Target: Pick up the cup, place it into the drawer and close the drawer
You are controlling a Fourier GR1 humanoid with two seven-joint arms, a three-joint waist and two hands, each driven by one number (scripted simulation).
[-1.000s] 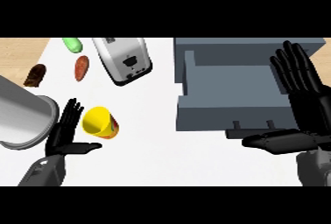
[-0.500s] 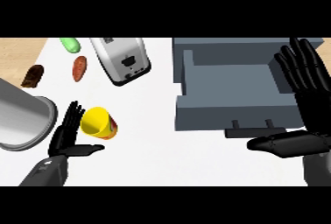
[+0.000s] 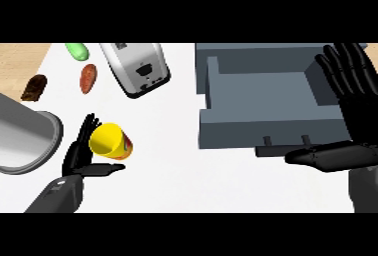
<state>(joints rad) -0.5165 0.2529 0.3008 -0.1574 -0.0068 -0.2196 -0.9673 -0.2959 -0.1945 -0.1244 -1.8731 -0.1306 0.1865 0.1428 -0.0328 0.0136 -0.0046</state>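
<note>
A yellow cup point(image 3: 111, 141) with a red band stands upright on the white counter at the lower left. My left hand point(image 3: 80, 155) stands just left of it, fingers straight and thumb stretched out under the cup; whether it touches the cup I cannot tell. The grey drawer point(image 3: 221, 127) is pulled open at the right, its inside bare and its handle point(image 3: 284, 149) at the front. My right hand point(image 3: 353, 117) is raised open over the drawer's right side, fingers up, thumb pointing left just right of the handle.
A silver toaster point(image 3: 136, 67) lies at the back centre. A green item point(image 3: 76, 49), a reddish item point(image 3: 88, 77) and a brown item point(image 3: 34, 87) lie at the back left. A large grey pot point(image 3: 22, 132) stands at the left edge.
My right hand has moved further right and slightly up along the drawer's right side. The left hand has moved right, closer to the cup.
</note>
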